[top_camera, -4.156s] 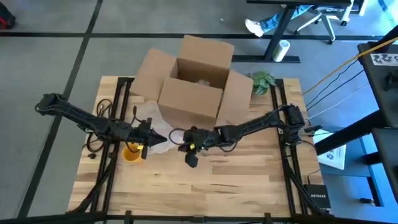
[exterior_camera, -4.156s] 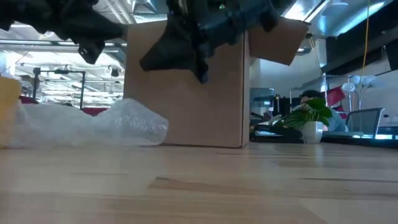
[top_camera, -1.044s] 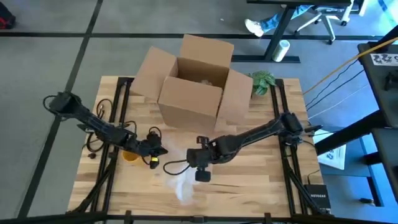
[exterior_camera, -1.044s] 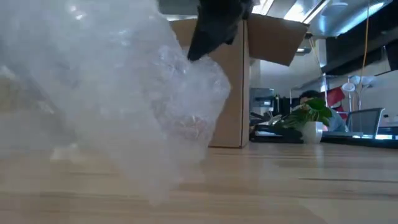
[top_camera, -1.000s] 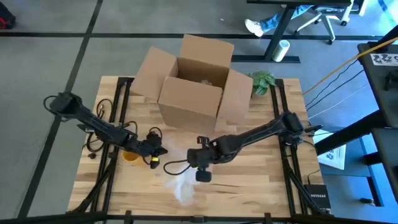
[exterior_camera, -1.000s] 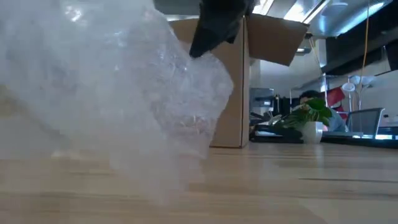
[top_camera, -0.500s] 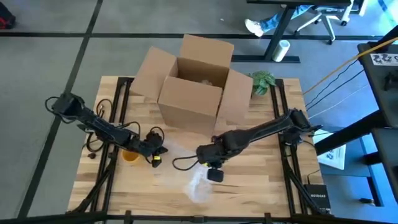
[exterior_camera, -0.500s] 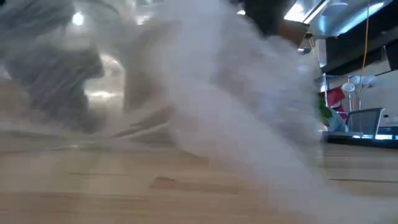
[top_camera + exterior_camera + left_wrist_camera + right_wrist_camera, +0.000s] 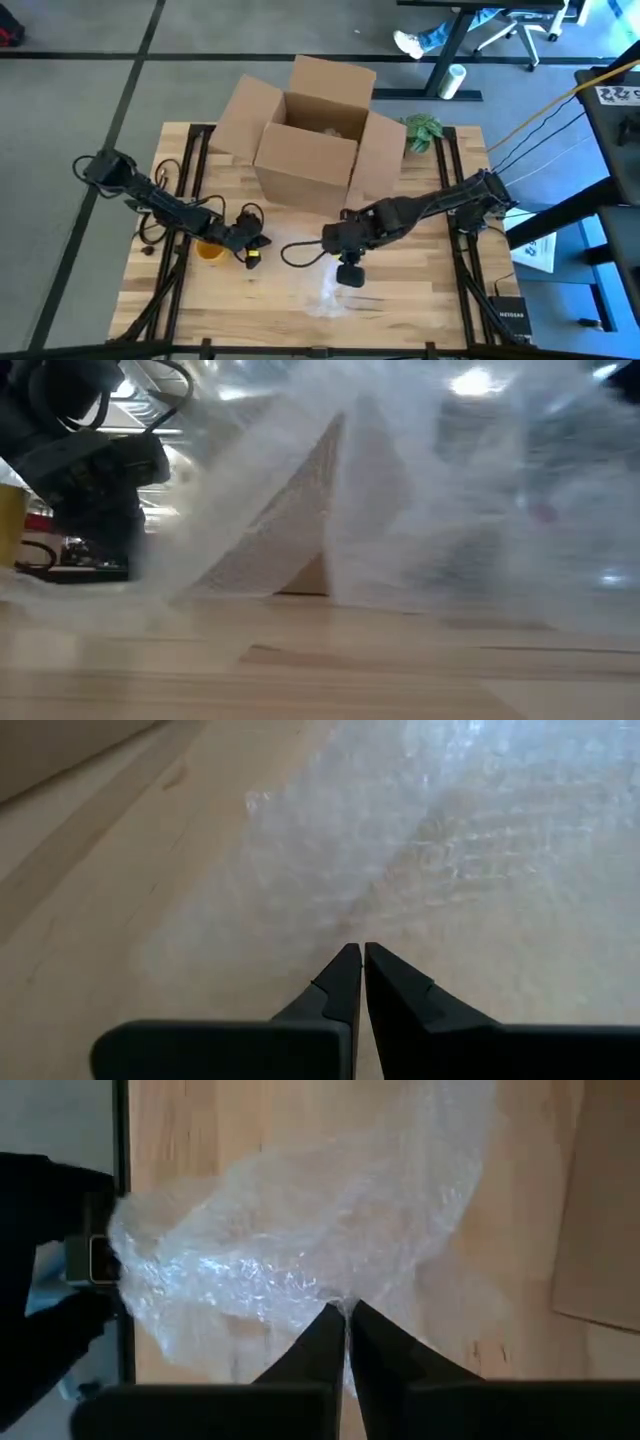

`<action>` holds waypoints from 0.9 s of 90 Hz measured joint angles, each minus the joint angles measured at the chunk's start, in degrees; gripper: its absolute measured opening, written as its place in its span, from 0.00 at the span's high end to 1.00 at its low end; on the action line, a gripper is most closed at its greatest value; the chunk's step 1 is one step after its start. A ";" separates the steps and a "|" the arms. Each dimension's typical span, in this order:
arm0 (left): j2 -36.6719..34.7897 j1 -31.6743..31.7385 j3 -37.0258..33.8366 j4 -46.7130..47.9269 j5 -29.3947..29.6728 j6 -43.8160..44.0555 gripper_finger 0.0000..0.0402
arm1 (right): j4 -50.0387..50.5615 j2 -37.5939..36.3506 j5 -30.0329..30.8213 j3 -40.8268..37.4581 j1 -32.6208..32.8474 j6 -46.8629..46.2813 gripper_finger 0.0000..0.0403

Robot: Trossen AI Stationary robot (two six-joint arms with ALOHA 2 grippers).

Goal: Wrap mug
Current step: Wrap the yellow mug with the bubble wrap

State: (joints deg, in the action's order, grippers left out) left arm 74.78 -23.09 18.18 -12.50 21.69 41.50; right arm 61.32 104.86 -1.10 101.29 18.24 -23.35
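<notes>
Item: right end effector [image 9: 349,274], over the middle of the tabletop [image 9: 420,310], in front of the cardboard box [image 9: 310,125]. Fingers pinched together on an edge of the bubble wrap [image 9: 322,295], the sheet hanging from them down to the wood.

Item: bubble wrap. A thin, clear, crumpled sheet, partly lifted and partly resting on the tabletop; from table height it curtained most of the view.

Item: left end effector [image 9: 250,256], low over the tabletop just beside the mug, fingers closed with nothing between them; the wrap lay ahead of its tips.

Item: mug [image 9: 209,248], yellow, at the left part of the tabletop, partly under the left arm and apart from the wrap. Not yet covered.

Risks, as judged. The grip took only a thin margin of slippery film, so a quick swing could have pulled the sheet free. The wrap was bunched rather than spread, and laid so, it would likely have left part of the mug bare. The left arm lay across the mug, and a trailing fold could have snagged on that arm or tipped the mug.

Surroundings. Open cardboard box with flaps out at the rear centre; small green plant [image 9: 421,130] at the rear right; loose cables [image 9: 152,228] along the left edge. Only the left arm stood between sheet and mug.
</notes>
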 joint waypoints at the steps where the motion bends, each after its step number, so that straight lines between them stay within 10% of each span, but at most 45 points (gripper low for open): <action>1: 0.00 0.00 0.01 -0.04 0.00 -0.01 1.00 | 0.00 0.01 0.00 -0.01 0.00 0.00 0.96; 41: 0.00 0.01 0.00 -0.03 -0.02 -0.36 1.00 | 10.79 0.39 0.02 -0.02 0.00 -4.75 0.61; 81: 0.00 0.00 0.00 -0.05 -0.02 -0.58 1.00 | 9.18 0.44 -9.77 -4.20 6.20 -11.64 0.91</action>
State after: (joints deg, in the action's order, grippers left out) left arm 74.78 -23.09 18.17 -12.56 21.67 40.93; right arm 70.50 105.30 -10.87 97.09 24.44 -35.00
